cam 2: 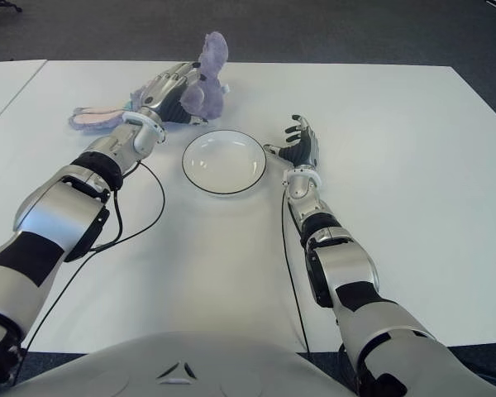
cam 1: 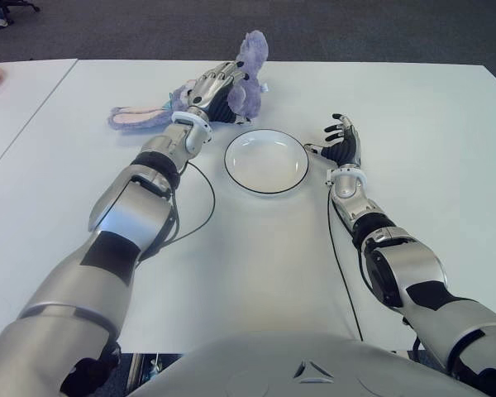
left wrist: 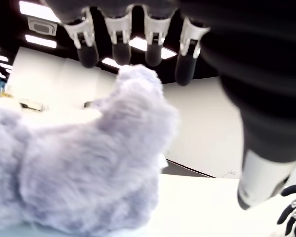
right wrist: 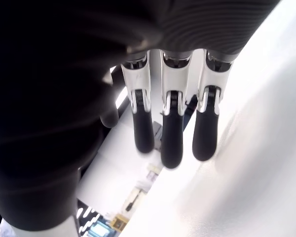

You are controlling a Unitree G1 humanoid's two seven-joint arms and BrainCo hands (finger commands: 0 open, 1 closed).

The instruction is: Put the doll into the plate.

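Eye views: my left hand (cam 1: pixel 215 87) lies over the purple doll (cam 1: pixel 246 78) behind the empty plate (cam 1: pixel 266 161); my right hand (cam 1: pixel 341 141) shows beside the plate's right, fingers spread, holding nothing.
Left wrist view: fingers (left wrist: pixel 121 42) extended above the fur, not closed.
Right wrist view: fingers straight, empty.
Risk: soft doll may slip, I think.
Writing: none readable.

1. My left arm reaches far forward, and my left hand (cam 1: pixel 216 85) is palm-down with its fingers (left wrist: pixel 121 42) extended, not closed.
2. My right hand (cam 1: pixel 341 141) is held palm-inward on my right, its fingers (right wrist: pixel 171 133) spread and empty.
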